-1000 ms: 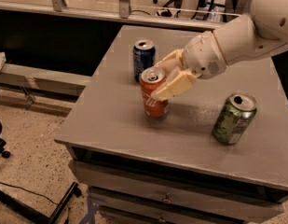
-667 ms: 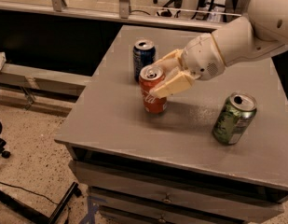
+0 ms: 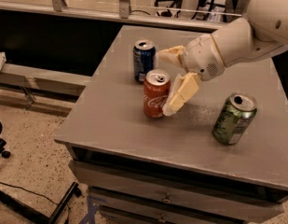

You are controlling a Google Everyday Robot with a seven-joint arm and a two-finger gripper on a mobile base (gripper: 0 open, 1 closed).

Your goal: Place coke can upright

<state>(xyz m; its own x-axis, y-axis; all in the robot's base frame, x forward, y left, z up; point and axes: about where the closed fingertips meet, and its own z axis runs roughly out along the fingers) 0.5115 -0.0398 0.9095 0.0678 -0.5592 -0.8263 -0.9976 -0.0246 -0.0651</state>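
Three cans stand on the grey table (image 3: 113,125): the coke can (image 3: 156,96) upright at the centre of the frame, a blue can (image 3: 144,59) just behind it, and a green can (image 3: 234,120) well apart at the right. The gripper (image 3: 166,81) reaches in from the upper right, its claw spread wide, the lower finger (image 3: 181,93) against the coke can's right side, the upper finger (image 3: 170,55) clear of it
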